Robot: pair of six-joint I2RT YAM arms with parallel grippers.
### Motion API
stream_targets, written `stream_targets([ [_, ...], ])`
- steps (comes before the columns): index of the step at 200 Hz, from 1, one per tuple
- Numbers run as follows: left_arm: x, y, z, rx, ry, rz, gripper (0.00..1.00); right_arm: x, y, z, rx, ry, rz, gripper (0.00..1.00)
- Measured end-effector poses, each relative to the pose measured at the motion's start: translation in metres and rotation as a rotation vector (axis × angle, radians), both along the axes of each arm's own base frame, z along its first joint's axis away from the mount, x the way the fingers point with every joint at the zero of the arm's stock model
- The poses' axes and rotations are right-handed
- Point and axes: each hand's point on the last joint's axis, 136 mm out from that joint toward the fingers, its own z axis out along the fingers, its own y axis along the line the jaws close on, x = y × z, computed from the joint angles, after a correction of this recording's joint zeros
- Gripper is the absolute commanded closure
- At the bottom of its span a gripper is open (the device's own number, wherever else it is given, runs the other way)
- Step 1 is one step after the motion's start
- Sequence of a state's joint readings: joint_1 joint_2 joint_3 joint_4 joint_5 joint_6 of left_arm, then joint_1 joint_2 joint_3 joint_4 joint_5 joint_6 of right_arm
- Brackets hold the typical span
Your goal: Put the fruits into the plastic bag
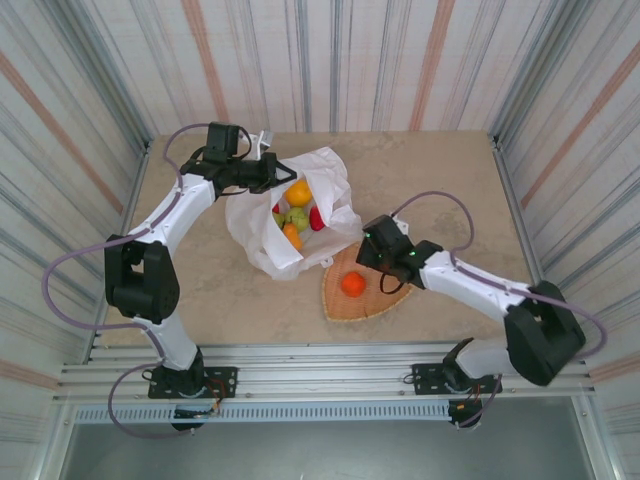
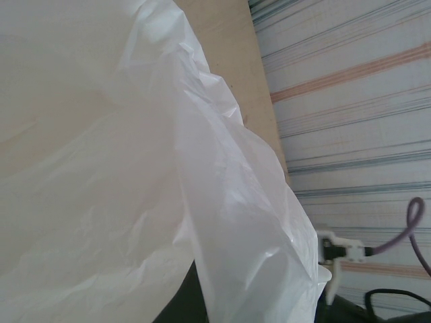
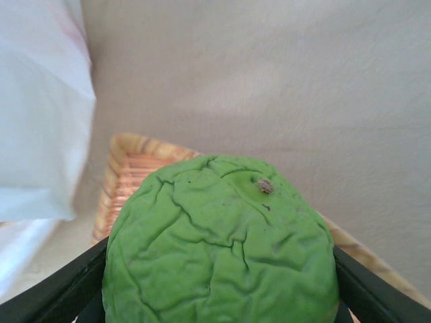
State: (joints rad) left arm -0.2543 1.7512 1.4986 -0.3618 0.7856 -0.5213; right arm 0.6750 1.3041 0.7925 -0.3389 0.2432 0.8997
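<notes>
The white plastic bag lies open at the table's centre left, and fills the left wrist view. Inside it lie an orange fruit, a green one, a red one and a small orange one. My left gripper is shut on the bag's upper rim, holding it up. My right gripper hovers over the woven tray, shut on a wrinkled green fruit with a black finger pressed against each side. Another orange fruit rests on the tray.
The tan woven tray sits just right of the bag, near the table's front edge. Striped walls enclose the table on three sides. Bare tabletop lies to the back right.
</notes>
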Motion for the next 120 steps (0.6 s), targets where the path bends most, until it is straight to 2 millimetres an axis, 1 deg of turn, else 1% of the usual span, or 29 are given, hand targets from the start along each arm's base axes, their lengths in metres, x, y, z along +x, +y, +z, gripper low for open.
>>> stream_targets([
  [32,0.0,0.0,0.0,0.0,0.0,0.0,1.0,0.003,-0.022,0.052,0.013,-0.159,-0.034,0.36],
  [50,0.0,0.0,0.0,0.0,0.0,0.0,1.0,0.002,-0.029,0.073,0.005,-0.231,-0.025,0.36],
  [65,0.0,0.0,0.0,0.0,0.0,0.0,1.0,0.001,-0.028,0.087,-0.003,-0.284,0.009,0.36],
  [76,0.0,0.0,0.0,0.0,0.0,0.0,1.0,0.0,-0.022,0.098,-0.004,-0.331,0.05,0.36],
  [87,0.0,0.0,0.0,0.0,0.0,0.0,1.0,-0.002,-0.01,0.108,-0.011,-0.376,0.114,0.35],
  [103,0.0,0.0,0.0,0.0,0.0,0.0,1.0,-0.008,0.013,0.119,-0.019,-0.424,0.232,0.35],
  [120,0.0,0.0,0.0,0.0,0.0,0.0,1.0,-0.012,0.045,0.134,-0.008,-0.464,0.362,0.34],
])
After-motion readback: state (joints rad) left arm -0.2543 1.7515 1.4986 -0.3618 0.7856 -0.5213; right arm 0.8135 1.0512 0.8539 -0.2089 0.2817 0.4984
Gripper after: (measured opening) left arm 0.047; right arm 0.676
